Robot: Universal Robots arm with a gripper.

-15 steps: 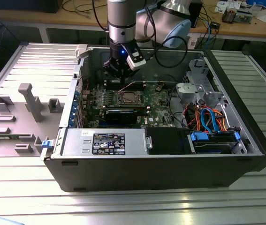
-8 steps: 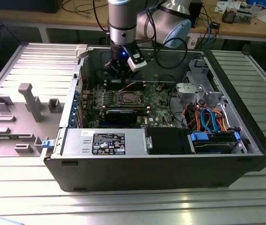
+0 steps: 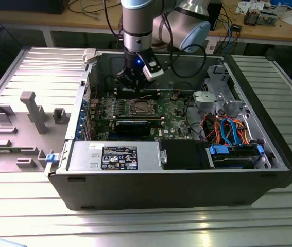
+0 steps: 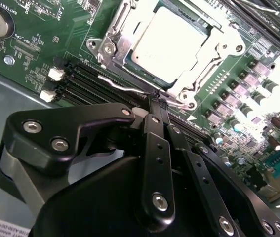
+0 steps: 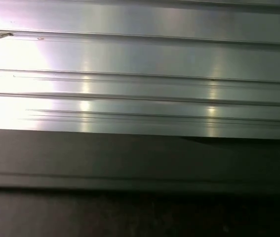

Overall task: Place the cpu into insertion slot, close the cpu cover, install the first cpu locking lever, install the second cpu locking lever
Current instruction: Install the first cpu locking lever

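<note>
The arm reaches down into the open computer case (image 3: 151,180) lying on its side on the ribbed metal table (image 3: 146,226). Its gripper (image 4: 158,100) hangs just behind the insertion slot (image 3: 141,107), on the far side of the motherboard (image 3: 174,116). In the second wrist view the two black fingers (image 4: 155,148) stand pressed together with no gap, their tips meeting at a thin wire locking lever (image 4: 125,87) that runs along the near edge of the socket; whether they actually pinch the wire cannot be told. The cpu (image 4: 168,45) sits in the slot, its dull silver top facing up, and the cpu cover (image 4: 118,29) lies flat around it, framing the chip. Black memory slots (image 4: 88,81) run just beside the lever. In the exterior view a grey plastic fixture (image 3: 19,128) lies on the table at the exterior view's left, right beside the case. The first wrist view looks on ribbed metal (image 5: 140,74).
</note>
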